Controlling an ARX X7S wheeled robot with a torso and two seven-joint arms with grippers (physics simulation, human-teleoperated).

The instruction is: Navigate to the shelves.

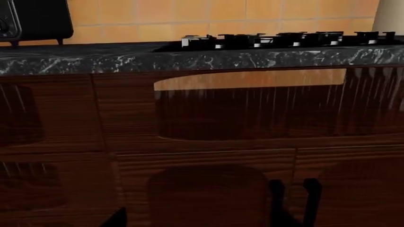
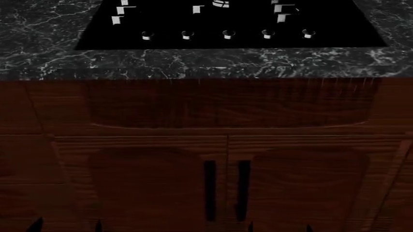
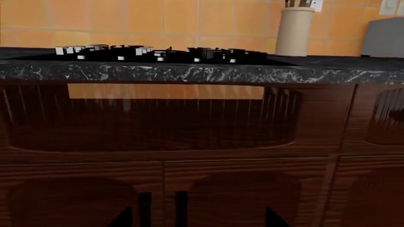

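Observation:
The shelves are out of view in all three views. I face a dark wood kitchen cabinet [image 2: 154,188] at close range. Only the dark fingertips of my left gripper [image 2: 66,227] and my right gripper [image 2: 279,228] show, low in the head view in front of the cabinet doors. In the left wrist view the left gripper [image 1: 202,222] has its tips wide apart with nothing between them. In its own wrist view the right gripper [image 3: 197,221] is spread the same way and also empty.
A black marble countertop [image 2: 38,53] carries a black cooktop [image 2: 226,24] with a row of knobs. Two black vertical door handles [image 2: 210,191] sit below. On the counter stand a black appliance [image 1: 35,19], a cream utensil holder [image 3: 294,30] and a grey object [image 3: 385,38] against the orange tiled wall [image 3: 158,23].

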